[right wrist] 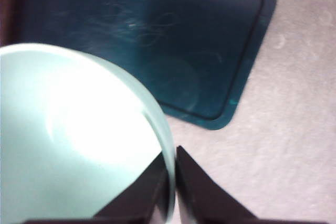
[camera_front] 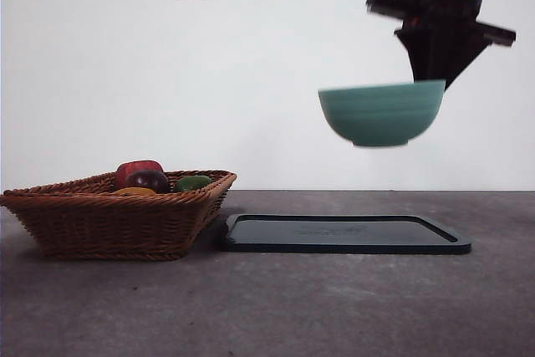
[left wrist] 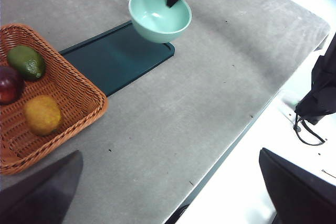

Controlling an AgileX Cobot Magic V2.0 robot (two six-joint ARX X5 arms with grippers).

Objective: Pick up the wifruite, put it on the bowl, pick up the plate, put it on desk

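Observation:
My right gripper (camera_front: 430,81) (right wrist: 172,182) is shut on the rim of the mint-green bowl (camera_front: 382,113) (left wrist: 159,15) (right wrist: 68,140), one jaw inside and one outside. It holds the bowl in the air above the far end of the plate (camera_front: 343,234) (left wrist: 115,59) (right wrist: 157,35), a flat dark teal rectangle lying on the desk (camera_front: 334,307). The bowl looks empty. The orange-brown wifruite (left wrist: 42,115) (camera_front: 134,192) lies in the wicker basket (camera_front: 117,223) (left wrist: 79,85). My left gripper (left wrist: 168,198) waits high over the near side of the desk, open and holding nothing.
The basket also holds a dark red fruit (left wrist: 8,83) (camera_front: 148,179) and a green fruit (left wrist: 26,62) (camera_front: 193,182). It stands just left of the plate. The desk's edge (left wrist: 236,129) runs close by, with a black stand (left wrist: 317,93) beyond it.

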